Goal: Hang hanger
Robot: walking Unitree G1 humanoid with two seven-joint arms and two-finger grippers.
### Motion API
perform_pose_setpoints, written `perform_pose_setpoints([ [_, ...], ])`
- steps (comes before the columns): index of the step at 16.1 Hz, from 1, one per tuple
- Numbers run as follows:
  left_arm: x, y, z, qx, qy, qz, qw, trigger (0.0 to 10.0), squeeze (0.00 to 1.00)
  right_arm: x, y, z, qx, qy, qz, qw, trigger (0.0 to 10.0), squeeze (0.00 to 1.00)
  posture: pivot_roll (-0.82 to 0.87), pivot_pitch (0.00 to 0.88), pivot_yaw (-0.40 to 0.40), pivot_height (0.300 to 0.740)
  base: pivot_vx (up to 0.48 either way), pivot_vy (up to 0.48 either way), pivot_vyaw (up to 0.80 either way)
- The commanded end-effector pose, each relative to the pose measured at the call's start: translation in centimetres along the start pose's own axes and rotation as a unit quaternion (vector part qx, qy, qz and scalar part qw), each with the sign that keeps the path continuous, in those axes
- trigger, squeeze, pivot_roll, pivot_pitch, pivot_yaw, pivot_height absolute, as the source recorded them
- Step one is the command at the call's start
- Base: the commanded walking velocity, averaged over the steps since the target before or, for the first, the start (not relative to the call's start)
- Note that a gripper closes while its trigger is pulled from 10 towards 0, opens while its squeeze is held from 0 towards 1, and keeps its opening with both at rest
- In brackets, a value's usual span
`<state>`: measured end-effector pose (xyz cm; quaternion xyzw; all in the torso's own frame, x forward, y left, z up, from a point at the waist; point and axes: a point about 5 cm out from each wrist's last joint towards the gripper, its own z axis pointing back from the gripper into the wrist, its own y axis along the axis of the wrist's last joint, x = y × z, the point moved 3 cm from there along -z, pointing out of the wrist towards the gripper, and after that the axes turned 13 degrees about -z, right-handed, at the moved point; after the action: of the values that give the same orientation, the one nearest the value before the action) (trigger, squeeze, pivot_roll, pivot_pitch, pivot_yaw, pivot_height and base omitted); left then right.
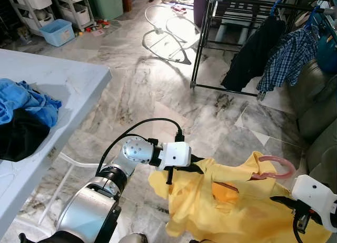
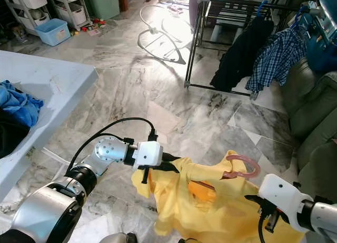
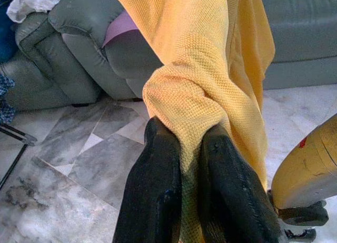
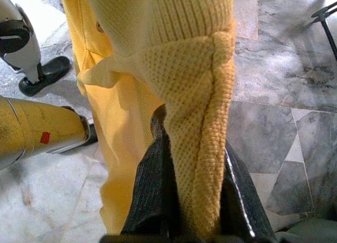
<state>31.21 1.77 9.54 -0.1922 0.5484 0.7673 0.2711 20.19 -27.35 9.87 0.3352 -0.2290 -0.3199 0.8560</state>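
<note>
my left end effector (image 3: 184, 148) is clenched on a fold of the yellow shirt (image 1: 231, 206), the knit cloth pinched between both black fingers (image 3: 158, 185). my right end effector (image 4: 184, 164) grips another fold of the same shirt, which bulges out between its fingers. the shirt hangs spread between my two arms, low in front of me above the marble floor (image 1: 158, 90). a pink hanger (image 1: 271, 168) sits in the shirt's neck, its hook sticking up from the collar near my right wrist. to my left a white counter (image 1: 58, 79) carries a heap of blue and black clothes (image 1: 21, 116). ahead and to the right stands a black drying rack (image 1: 231, 16) with a dark garment (image 1: 250, 53) and a plaid shirt (image 1: 289, 56) hung on it. a grey sofa (image 1: 316, 106) is at my right. a blue bin (image 1: 57, 32) sits far off on the left.
</note>
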Motion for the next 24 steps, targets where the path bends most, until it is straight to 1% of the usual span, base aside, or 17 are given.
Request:
perform_pose_setpoints([
  [1, -0.9, 0.2, 0.1, -0.002, 0.02, -0.009, 1.0, 0.0, 0.0, 0.0, 0.6, 0.1, 0.017, 0.002, -0.001, 1.0, 0.0, 0.0, -0.1, 0.084, -0.027, 0.74, 0.0, 0.0, 0.0],
  [10, -1.0, 0.2, 0.1, -0.005, 0.025, -0.011, 1.0, 0.0, 0.0, 0.0, 0.6, 0.1, 0.018, 0.002, -0.001, 1.0, 0.0, 0.0, -0.1, 0.081, -0.028, 0.74, 0.0, 0.0, 0.0],
  [11, -2.8, -1.0, 0.3, -0.075, 0.105, 0.002, 0.992, 10.0, 1.0, 0.3, 1.5, -1.6, 0.063, -0.048, -0.008, 0.997, 0.0, 0.0, -0.1, 0.055, -0.007, 0.74, 0.0, 0.0, 0.0],
  [12, -3.5, -1.7, 0.5, -0.113, 0.136, -0.001, 0.984, 10.0, 1.0, 0.6, 2.2, -2.3, 0.087, -0.076, -0.007, 0.993, 0.0, 0.0, -0.1, 0.057, -0.007, 0.74, 0.0, 0.0, 0.0],
  [13, -3.5, -1.8, 0.3, -0.121, 0.135, -0.002, 0.983, 10.0, 0.0, 0.9, 2.4, -2.3, 0.088, -0.084, -0.001, 0.993, 0.0, 0.0, -0.1, 0.058, -0.006, 0.74, 0.0, 0.0, 0.0],
  [14, -3.4, -1.7, 0.3, -0.114, 0.135, 0.008, 0.984, 10.0, 0.0, 0.9, 2.4, -2.4, 0.089, -0.085, 0.0, 0.992, 0.0, 0.0, -0.1, 0.059, -0.006, 0.74, 0.0, 0.0, 0.0],
  [15, -3.5, -1.7, 0.3, -0.11, 0.14, 0.018, 0.984, 10.0, 1.0, 0.9, 2.4, -2.4, 0.09, -0.086, 0.0, 0.992, 0.0, 0.0, -0.1, 0.06, -0.006, 0.74, 0.0, 0.0, 0.0],
  [18, -3.7, -2.1, 0.3, -0.131, 0.155, 0.014, 0.979, 10.0, 1.0, 1.3, 2.3, -2.6, 0.09, -0.106, 0.005, 0.99, 0.0, 0.0, -0.1, 0.063, -0.005, 0.74, 0.0, 0.0, 0.0],
  [19, -3.7, -2.0, 0.3, -0.129, 0.155, 0.016, 0.979, 10.0, 1.0, 1.4, 2.3, -2.6, 0.088, -0.108, 0.005, 0.99, 0.0, 0.0, -0.1, 0.064, -0.005, 0.74, 0.0, 0.0, 0.0],
  [20, -3.6, -1.7, 0.2, -0.116, 0.146, 0.01, 0.982, 10.0, 1.0, 1.6, 2.2, -2.9, 0.086, -0.111, 0.006, 0.99, 0.0, 0.0, -0.1, 0.065, -0.007, 0.74, 0.0, 0.0, 0.0],
  [22, -3.5, -1.6, 0.3, -0.111, 0.136, 0.001, 0.985, 10.0, 1.0, 2.0, 2.1, -3.2, 0.08, -0.12, 0.007, 0.99, 0.0, 0.0, -0.09, 0.066, -0.01, 0.74, 0.0, 0.0, 0.0],
  [23, -3.7, -1.6, 0.4, -0.114, 0.138, 0.0, 0.984, 10.0, 1.0, 2.2, 1.9, -3.2, 0.075, -0.127, 0.006, 0.989, 0.0, 0.0, -0.09, 0.066, -0.01, 0.74, 0.0, 0.0, 0.0],
  [24, -4.2, -1.8, 1.0, -0.125, 0.155, -0.004, 0.98, 10.0, 1.0, 2.9, 1.3, -3.5, 0.061, -0.15, -0.007, 0.987, 0.0, 0.0, -0.09, 0.067, -0.011, 0.74, 0.0, 0.0, 0.0],
])
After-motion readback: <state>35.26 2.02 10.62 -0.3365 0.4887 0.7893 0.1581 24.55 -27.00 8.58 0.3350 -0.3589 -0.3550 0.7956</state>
